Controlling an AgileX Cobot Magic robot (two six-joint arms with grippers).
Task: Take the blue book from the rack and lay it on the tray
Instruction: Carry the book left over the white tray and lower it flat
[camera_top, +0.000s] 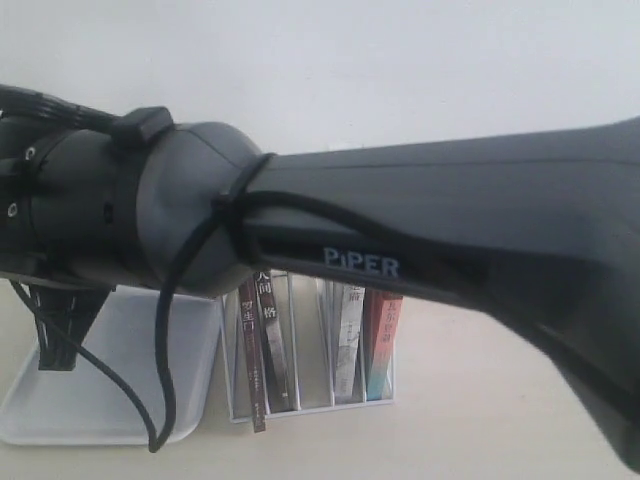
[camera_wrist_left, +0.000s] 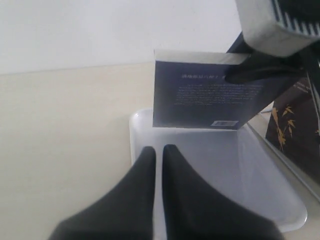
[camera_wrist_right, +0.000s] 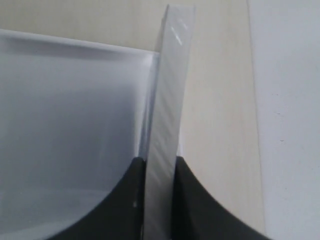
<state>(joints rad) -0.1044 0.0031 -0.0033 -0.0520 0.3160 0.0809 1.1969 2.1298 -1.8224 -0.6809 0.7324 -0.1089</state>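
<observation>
Over the tray (camera_wrist_left: 235, 170) the blue book (camera_wrist_left: 200, 95) hangs upright, with its back cover and barcode facing the left wrist view. Its lower edge sits low by the far rim; whether it touches is unclear.

Both wrist views show the grip: the right gripper (camera_wrist_right: 160, 172) is clenched on the book's pale page edge. The exterior view shows none of this clearly, because a black arm (camera_top: 450, 210) marked PiPER and its looping cable (camera_top: 165, 375) block most of it.

The left gripper (camera_wrist_left: 158, 150) has its fingers pressed nearly together with nothing between them, in front of the tray's near end.

Count: one tray, one rack (camera_top: 312, 400), and four spines standing in it, their tops hidden by the arm. A dark book with gold bamboo (camera_wrist_left: 290, 125) shows beside the tray.
</observation>
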